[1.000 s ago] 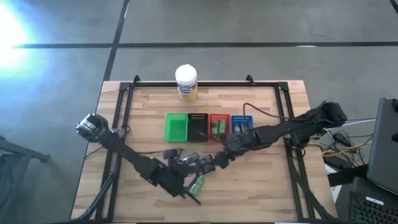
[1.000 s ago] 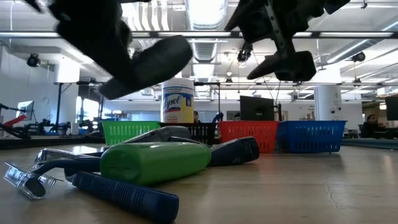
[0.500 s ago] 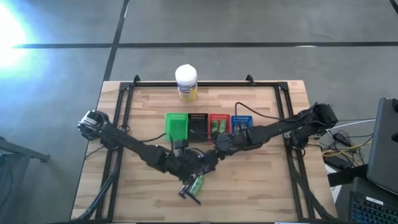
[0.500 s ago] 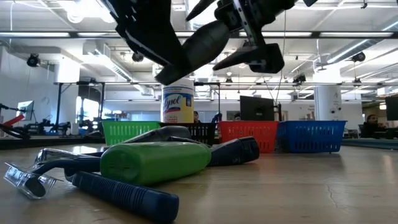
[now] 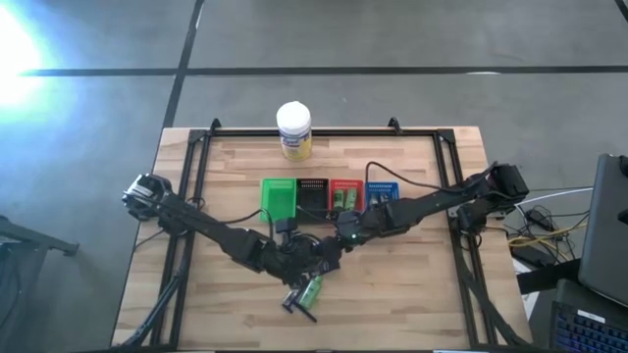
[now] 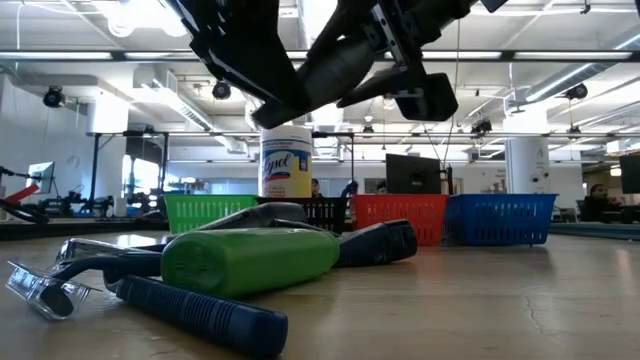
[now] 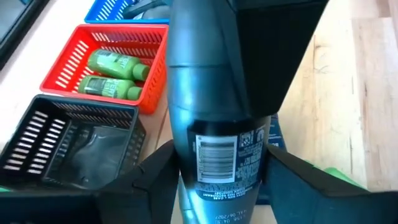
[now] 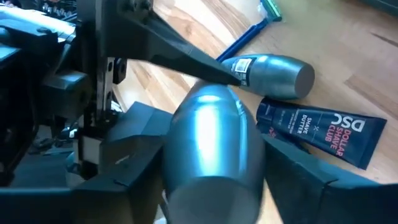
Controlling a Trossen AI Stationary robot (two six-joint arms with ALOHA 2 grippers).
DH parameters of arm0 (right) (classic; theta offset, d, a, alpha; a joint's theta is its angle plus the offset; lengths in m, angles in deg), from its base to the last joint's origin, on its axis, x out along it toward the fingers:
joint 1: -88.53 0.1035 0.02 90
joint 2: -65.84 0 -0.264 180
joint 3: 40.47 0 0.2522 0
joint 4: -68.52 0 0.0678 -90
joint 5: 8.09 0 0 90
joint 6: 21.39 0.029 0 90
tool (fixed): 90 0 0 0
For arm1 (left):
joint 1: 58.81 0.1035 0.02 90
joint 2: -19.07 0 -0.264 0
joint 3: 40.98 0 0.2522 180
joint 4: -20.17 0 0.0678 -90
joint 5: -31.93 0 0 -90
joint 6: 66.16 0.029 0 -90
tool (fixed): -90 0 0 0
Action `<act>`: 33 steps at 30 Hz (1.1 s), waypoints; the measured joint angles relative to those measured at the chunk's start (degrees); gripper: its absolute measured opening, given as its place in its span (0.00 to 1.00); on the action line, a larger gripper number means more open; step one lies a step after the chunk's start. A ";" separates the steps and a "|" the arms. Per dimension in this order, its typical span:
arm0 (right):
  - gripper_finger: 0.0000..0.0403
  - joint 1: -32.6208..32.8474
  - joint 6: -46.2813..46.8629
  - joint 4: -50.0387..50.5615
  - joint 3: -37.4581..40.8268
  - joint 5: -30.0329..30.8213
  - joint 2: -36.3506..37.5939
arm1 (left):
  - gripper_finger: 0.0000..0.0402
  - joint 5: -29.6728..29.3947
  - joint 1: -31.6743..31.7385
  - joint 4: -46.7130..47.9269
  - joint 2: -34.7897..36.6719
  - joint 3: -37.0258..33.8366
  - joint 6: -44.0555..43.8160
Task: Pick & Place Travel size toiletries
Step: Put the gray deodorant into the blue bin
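A grey oval tube (image 7: pixel 214 118) (image 6: pixel 340 65) hangs in the air over the middle of the table, between both grippers. My left gripper (image 7: pixel 221 155) is shut on its barcode end. My right gripper (image 8: pixel 208 130) comes head-on from the other side and is shut on its cap end (image 8: pixel 211 143). Below on the table lie a green bottle (image 6: pixel 250 262), a blue-handled razor (image 6: pixel 195 310), a second grey tube (image 8: pixel 273 73) and a dark DSC packet (image 8: pixel 317 134). My left gripper pinches the tube's printed end (image 7: pixel 217 158) between its two fingers, which lie along the tube. The tube is lifted clear and slants up toward the right gripper. My right gripper has the cap end (image 8: pixel 208 186) between its two fingers (image 8: pixel 283 162), also lying along the tube.
Four mesh baskets stand in a row beyond the grippers: green (image 5: pixel 278 200), black (image 7: pixel 74 149), red (image 7: pixel 106 65) with two green bottles, and blue (image 5: pixel 381 194). The yellow jar (image 5: pixel 293 130) stands at the far edge.
My left gripper has carried the grey tube up from the near pile toward the far edge and the baskets. My right gripper has moved toward the table's left and met it, so the tube's cap end now sits between its fingers.
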 joint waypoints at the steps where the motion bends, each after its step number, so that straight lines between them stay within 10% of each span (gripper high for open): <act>1: 0.52 0.00 -0.28 0.11 0.02 -0.01 0.00 | 0.54 -0.05 0.01 0.04 0.00 0.09 0.32; 10: 0.47 -0.16 -4.65 11.75 0.20 4.89 3.86 | 0.72 -0.15 -1.43 4.98 0.47 0.47 -4.35; 17: 0.47 1.66 3.66 44.34 0.39 28.18 14.96 | 0.75 0.48 -3.61 16.71 2.94 -0.51 -23.16; 27: 0.47 -4.50 6.85 47.85 10.34 32.11 18.94 | 0.76 12.16 -2.65 14.62 6.02 -6.54 -32.11; 33: 0.47 -7.09 -2.04 47.42 10.22 18.59 20.96 | 0.76 19.17 -3.83 11.27 7.07 -8.10 -28.86</act>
